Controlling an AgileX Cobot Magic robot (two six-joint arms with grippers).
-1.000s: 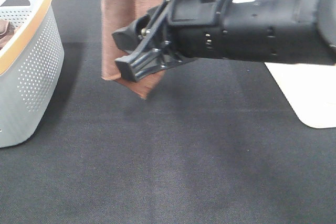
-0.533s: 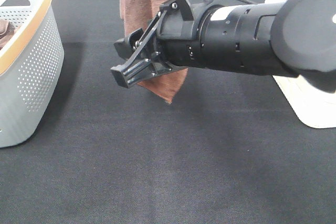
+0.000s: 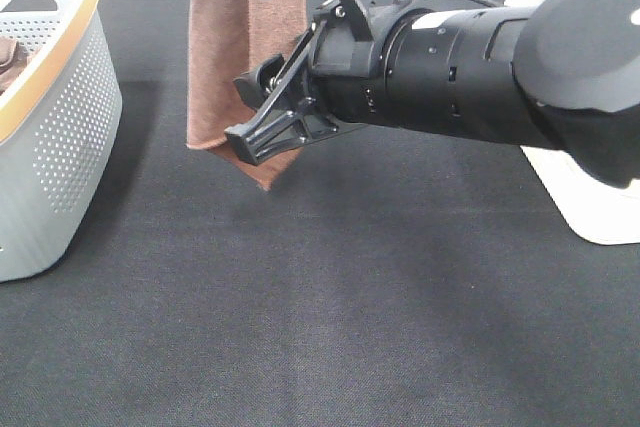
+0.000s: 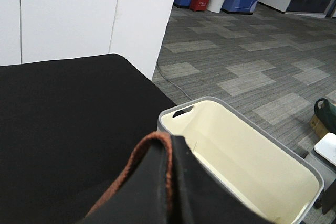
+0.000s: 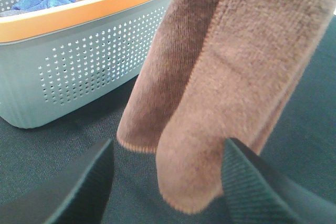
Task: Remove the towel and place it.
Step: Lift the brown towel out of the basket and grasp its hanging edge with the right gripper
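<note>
Brown towel (image 3: 215, 57) hangs clear above the black table (image 3: 330, 327), apparently pinched in the left gripper (image 4: 170, 182), view obstructed. The right gripper (image 3: 246, 113) stands spread, fingers (image 5: 79, 182) flanking the towel's lower end.

high view down onto table (image 3: 350, 327), right wrist close on towel (image 5: 210, 77) (shared with high view), left wrist facing outward

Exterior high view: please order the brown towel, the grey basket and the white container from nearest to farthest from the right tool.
1. Brown towel, hanging at the right tool.
2. Grey basket, left edge.
3. White container, right edge.
</note>
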